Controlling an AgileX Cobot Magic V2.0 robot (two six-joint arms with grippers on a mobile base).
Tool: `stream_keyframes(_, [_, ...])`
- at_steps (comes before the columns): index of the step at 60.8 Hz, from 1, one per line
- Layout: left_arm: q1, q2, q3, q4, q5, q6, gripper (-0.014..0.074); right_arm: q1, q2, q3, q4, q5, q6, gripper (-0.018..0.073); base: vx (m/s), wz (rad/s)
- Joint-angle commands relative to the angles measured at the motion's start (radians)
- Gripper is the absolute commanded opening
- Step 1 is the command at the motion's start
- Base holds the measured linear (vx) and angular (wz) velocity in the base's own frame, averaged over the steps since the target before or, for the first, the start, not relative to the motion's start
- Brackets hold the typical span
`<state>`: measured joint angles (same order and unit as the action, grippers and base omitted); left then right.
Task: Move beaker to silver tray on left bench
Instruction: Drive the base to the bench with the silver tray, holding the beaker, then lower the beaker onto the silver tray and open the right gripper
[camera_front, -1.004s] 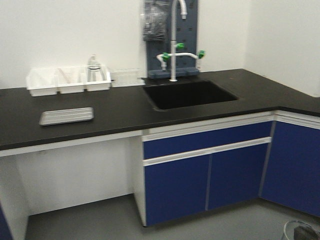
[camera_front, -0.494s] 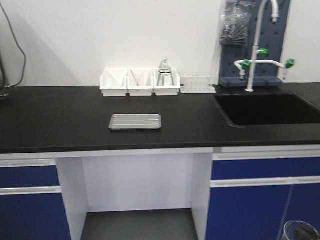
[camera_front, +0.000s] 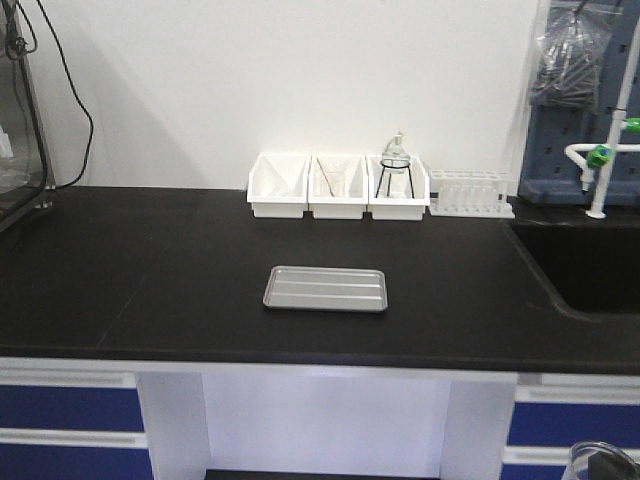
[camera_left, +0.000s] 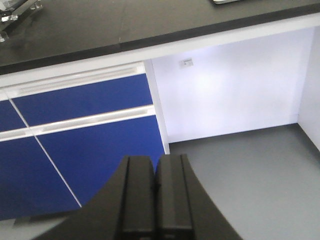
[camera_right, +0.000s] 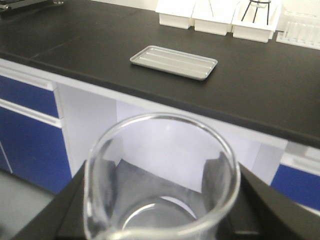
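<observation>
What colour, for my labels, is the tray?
The tray is silver, clearest in the right wrist view.

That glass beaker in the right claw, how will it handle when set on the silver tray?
Probably fragile: the beaker is thin clear glass, so set it down softly. Likely slippery too, smooth walls in the right claw. It looks empty, so light, and the ribbed silver tray might let it wobble.

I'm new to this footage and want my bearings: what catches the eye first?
The clear beaker fills the right wrist view, held in the right gripper. Beyond it, the silver tray lies on the black bench, with white bins against the wall behind.
</observation>
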<state>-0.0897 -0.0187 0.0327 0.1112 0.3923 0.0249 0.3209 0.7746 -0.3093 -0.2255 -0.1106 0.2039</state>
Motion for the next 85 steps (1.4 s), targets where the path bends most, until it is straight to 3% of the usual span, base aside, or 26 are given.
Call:
stream_keyframes(1, [-0.006,-0.008,0.02,-0.004,-0.082,-0.002,0.0001,-0.005,-0.006,-0.029,0.0,-0.079,-0.012,-0.0011,0.46,0.08])
stream_keyframes(50, [-0.006,-0.008,0.02,-0.004,-0.082,-0.002,0.0001,-0.005,-0.006,-0.029,0.0,-0.079,-0.012,-0.0011,0.47,-0.05])
stream_keyframes(85, [-0.006,-0.008,0.02,-0.004,-0.082,-0.002,0.0001,-0.005,0.001,-0.029,0.0,-0.08,-0.012,-0.0011,0.21,-0.09])
